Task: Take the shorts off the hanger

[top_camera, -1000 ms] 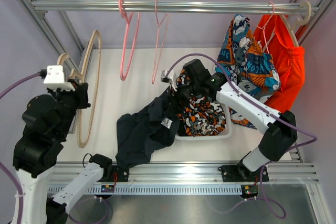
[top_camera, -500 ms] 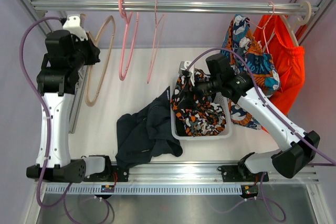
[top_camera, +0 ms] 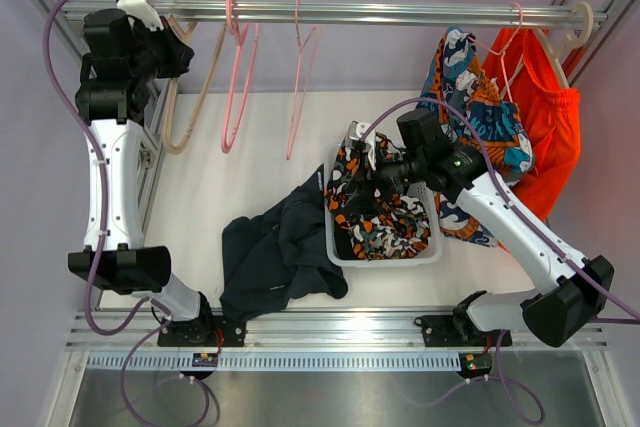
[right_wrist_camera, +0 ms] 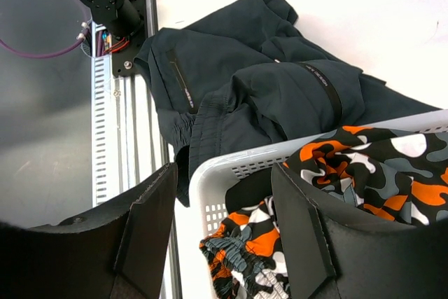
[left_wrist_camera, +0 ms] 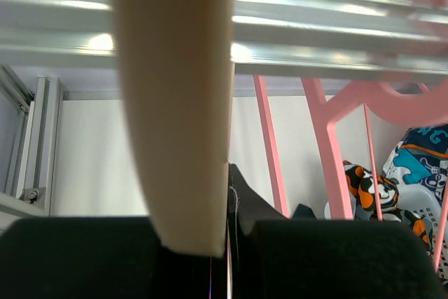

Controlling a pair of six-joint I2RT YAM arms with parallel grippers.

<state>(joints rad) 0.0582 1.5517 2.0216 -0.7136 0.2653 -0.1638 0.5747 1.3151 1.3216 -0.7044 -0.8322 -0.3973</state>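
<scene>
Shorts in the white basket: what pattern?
Orange, black and white camouflage print on the shorts, with some grey patches. Clearest in the right wrist view.

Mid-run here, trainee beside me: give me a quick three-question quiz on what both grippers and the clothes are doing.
1. True or false: the right gripper is shut on cloth.
2. The left gripper grips: A nothing, B the beige hanger, C shorts.
3. Where do the dark shorts lie?
Key: 1 false, open above the basket; 2 B; 3 on the table, beside the basket.
</scene>
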